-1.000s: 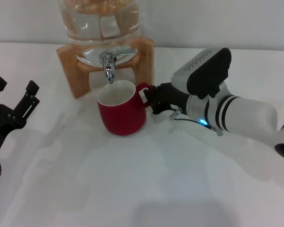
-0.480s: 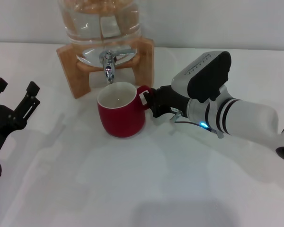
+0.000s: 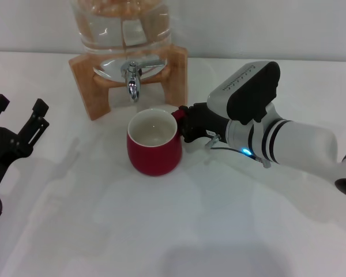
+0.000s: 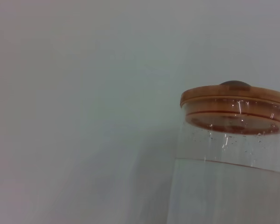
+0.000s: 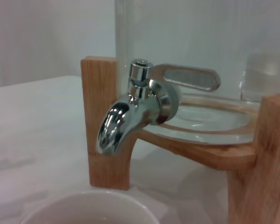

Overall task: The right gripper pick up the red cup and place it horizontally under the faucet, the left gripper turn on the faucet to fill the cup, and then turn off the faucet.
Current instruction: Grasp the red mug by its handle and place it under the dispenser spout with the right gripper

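A white tabletop (image 3: 179, 231) carried it all. The wooden stand (image 3: 83, 78) sat at the far edge, holding the glass jar (image 3: 124, 26). The red cup (image 3: 155, 153) stood upright just in front of the stand, toward the middle.

Red cup (image 3: 155, 147) is sitting just in front of the faucet (image 3: 131, 81), blocking low access to the spout; right gripper (image 3: 185, 124) is crowding the cup's handle side. Wooden stand (image 3: 179, 72) posts are flanking the faucet. Worktop (image 3: 161, 231) is lying open between the left gripper (image 3: 17, 124) and the cup.
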### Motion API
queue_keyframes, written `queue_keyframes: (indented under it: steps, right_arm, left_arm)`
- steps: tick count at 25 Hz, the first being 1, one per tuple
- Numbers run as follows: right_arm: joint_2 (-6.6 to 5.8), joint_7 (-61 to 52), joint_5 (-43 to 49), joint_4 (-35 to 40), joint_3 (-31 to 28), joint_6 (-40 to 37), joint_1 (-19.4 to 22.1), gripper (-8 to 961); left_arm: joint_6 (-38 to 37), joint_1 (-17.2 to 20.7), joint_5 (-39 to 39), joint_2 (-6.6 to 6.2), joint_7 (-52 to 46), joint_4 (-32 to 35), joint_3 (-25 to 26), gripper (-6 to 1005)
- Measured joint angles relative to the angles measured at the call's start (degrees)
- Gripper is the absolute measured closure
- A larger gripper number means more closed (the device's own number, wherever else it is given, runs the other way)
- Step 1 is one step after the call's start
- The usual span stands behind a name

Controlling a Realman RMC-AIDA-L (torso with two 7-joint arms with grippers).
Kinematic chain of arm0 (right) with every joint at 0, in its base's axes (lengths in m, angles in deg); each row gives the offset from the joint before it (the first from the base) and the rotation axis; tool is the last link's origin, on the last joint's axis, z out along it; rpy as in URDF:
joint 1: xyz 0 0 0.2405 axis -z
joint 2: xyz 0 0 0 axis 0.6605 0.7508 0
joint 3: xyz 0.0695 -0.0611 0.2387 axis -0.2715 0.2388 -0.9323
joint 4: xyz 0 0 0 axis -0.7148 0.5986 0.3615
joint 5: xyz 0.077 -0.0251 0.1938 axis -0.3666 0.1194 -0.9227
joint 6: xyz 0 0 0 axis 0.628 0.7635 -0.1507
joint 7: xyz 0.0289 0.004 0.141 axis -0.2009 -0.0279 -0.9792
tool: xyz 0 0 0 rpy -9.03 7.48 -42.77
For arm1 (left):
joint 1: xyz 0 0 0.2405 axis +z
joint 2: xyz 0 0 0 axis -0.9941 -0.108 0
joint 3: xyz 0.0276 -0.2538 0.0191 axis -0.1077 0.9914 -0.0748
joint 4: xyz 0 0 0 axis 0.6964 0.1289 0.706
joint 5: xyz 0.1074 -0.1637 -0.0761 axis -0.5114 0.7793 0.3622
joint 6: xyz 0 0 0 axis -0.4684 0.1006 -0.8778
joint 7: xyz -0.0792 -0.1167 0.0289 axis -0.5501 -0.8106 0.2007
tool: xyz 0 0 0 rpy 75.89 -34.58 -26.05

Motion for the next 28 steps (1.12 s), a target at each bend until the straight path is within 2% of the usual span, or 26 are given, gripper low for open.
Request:
queue_keyframes:
  steps: [4, 28]
  right_arm:
    - [0.0, -0.23, 0.0, 0.0, 0.0, 0.09, -0.3, 781]
    - [0.0, -0.56, -2.05, -0.86, -0.62, 2.52, -1.62, 779]
  left_arm:
    - [-0.02, 0.0, 0.03, 0.0, 0.0, 0.0, 0.0, 108]
    - [0.29, -0.19, 0.01, 0.0, 0.0, 0.0, 0.0, 108]
